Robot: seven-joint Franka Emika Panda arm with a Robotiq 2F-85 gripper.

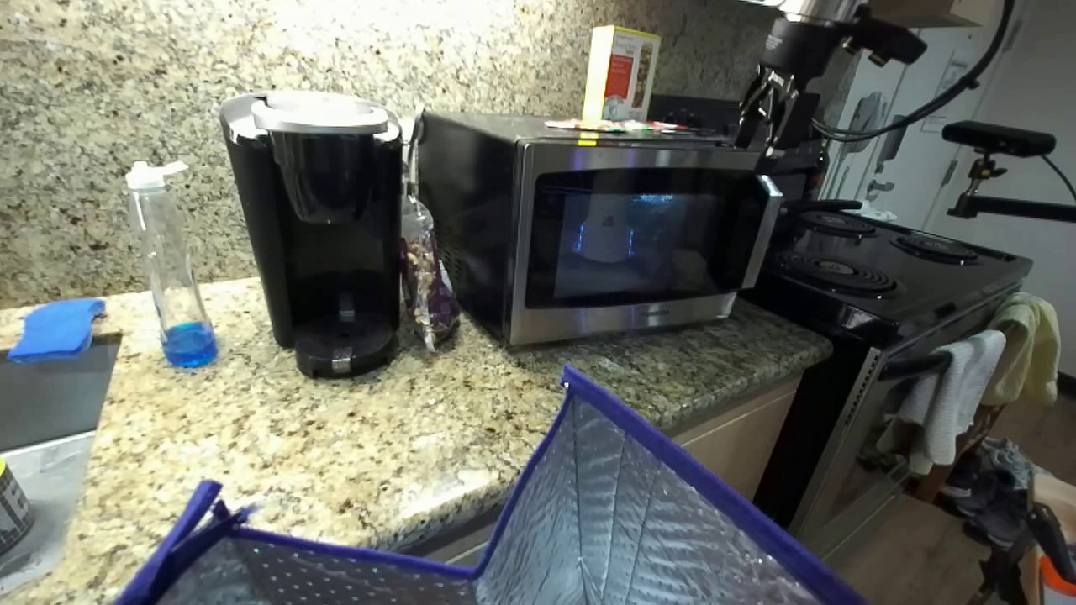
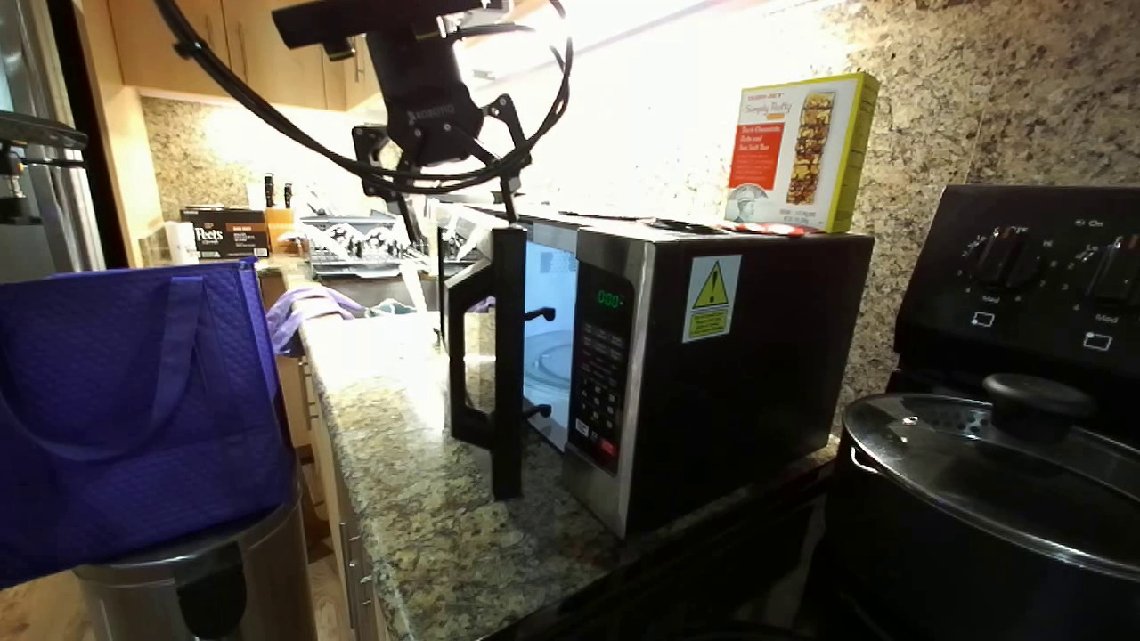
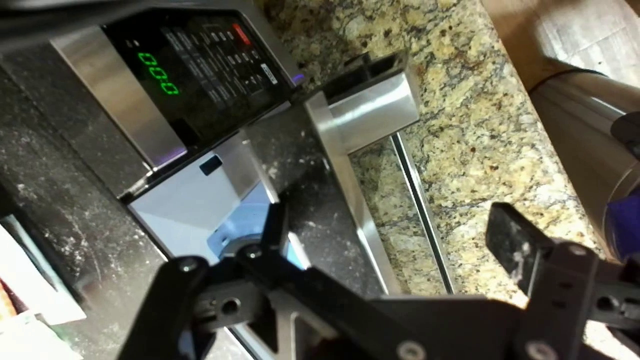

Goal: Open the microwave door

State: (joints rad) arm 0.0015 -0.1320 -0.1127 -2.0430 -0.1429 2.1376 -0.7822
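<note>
Gripper (image 3: 390, 230), wrist view, fingers (image 3: 515, 245) spread and released over the top edge of the door (image 3: 325, 215); contact cannot be judged. Microwave (image 2: 695, 383) on the counter (image 1: 277, 462) between coffee maker (image 1: 324, 193) and stove (image 1: 933, 286), door ajar, lit interior (image 2: 548, 356) showing in an exterior view; green zeros (image 3: 157, 75) on the display (image 3: 192, 80). Upright box (image 2: 793, 156) on top; silver-lined bag (image 1: 622, 504) at the front of an exterior view.
</note>
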